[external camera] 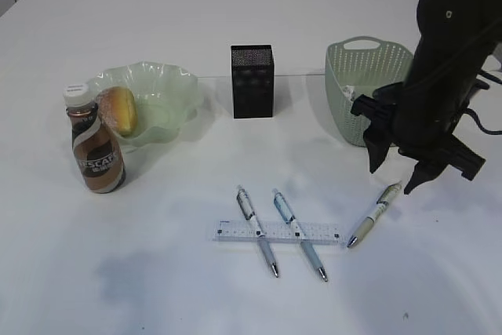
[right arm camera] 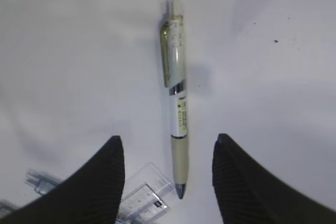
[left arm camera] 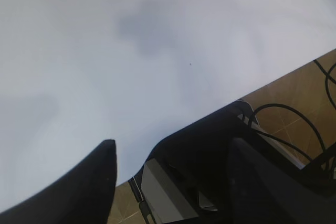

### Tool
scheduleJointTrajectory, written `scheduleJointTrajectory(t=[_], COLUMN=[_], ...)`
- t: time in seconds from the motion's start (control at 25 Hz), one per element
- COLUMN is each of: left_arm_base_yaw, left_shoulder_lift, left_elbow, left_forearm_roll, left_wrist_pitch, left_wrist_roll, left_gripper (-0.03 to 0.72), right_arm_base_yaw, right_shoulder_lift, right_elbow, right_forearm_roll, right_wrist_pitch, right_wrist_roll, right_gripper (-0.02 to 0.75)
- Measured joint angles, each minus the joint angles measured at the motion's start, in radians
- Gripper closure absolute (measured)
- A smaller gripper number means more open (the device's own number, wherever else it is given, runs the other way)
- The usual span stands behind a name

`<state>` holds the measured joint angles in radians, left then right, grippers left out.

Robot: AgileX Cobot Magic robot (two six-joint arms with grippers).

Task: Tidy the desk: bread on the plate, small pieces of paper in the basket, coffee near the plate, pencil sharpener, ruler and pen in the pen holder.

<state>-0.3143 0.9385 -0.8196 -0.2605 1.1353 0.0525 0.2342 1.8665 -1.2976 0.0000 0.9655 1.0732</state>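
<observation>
A bread roll [external camera: 120, 109] lies in the green wavy plate [external camera: 176, 92]. A coffee bottle [external camera: 95, 144] stands in front of the plate. A black pen holder [external camera: 252, 81] stands mid-table, a green basket [external camera: 345, 76] to its right. Two blue pens [external camera: 256, 229] [external camera: 298, 233] lie across a clear ruler [external camera: 235, 233]. A beige pen [external camera: 375, 213] lies to their right, and shows in the right wrist view [right arm camera: 175, 95]. My right gripper [right arm camera: 167, 156] is open, well above the beige pen, its fingers not yet around it. My left gripper [left arm camera: 173, 156] is open and empty at the table's near edge. The pencil sharpener is not visible.
Something white lies inside the basket [external camera: 354, 90]. The table's near edge [left arm camera: 220, 106] shows in the left wrist view, with floor and cables beyond. The ruler's end [right arm camera: 144, 192] lies close to the beige pen's tip.
</observation>
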Motion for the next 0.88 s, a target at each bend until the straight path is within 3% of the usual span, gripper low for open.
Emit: scheduleJointTrajectory(t=[0.36,0.88], left_arm_base_yaw=[0.000,0.000], left_shoulder_lift=[0.000,0.000], left_elbow=[0.000,0.000], left_forearm_roll=[0.000,0.000], left_wrist_pitch=[0.000,0.002], left_wrist_roll=[-0.001,-0.002], left_gripper=[0.219,0.222], right_arm_base_yaw=[-0.038,-0.066], right_shoulder_lift=[0.053,-0.073], right_elbow=[0.000,0.000], right_forearm_roll=[0.095,0.072], right_wrist_pitch=[-0.068,0.037], right_wrist_roll=[-0.088,-0.135], right_gripper=[0.309,0.309])
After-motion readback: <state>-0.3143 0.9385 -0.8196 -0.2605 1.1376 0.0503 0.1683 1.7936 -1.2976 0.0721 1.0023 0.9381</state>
